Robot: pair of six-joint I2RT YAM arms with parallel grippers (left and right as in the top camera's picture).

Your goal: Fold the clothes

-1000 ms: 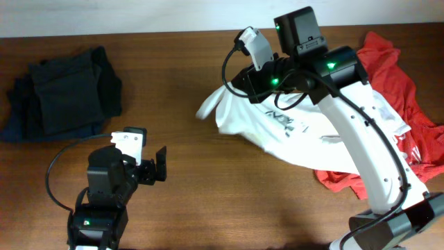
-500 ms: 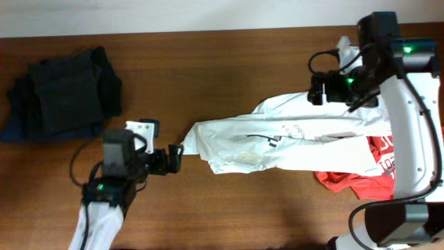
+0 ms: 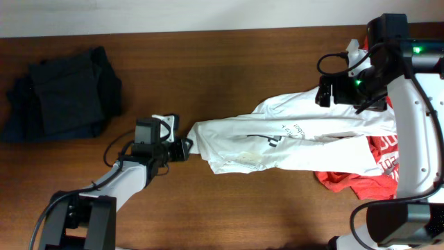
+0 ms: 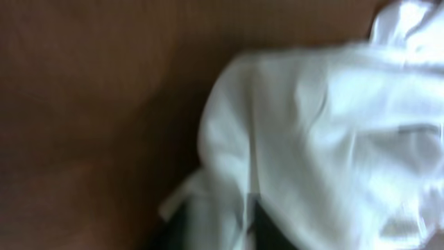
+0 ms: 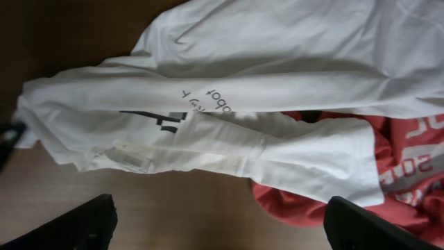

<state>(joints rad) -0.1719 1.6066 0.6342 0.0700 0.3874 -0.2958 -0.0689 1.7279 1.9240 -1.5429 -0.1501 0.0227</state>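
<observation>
White cotton T-shirt [image 3: 298, 139] lies stretched out on the brown wooden counter [image 3: 243, 62], partly over a red T-shirt [image 3: 347, 182]. Left fingers [image 3: 182, 148] sit at its edge; I cannot tell if they grip. Right fingers [image 3: 325, 92] are wide apart, holding nothing.

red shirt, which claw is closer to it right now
Right. The right claw hangs over the white shirt, near the red shirt; the left claw is at the white shirt's other end, far from it.
</observation>
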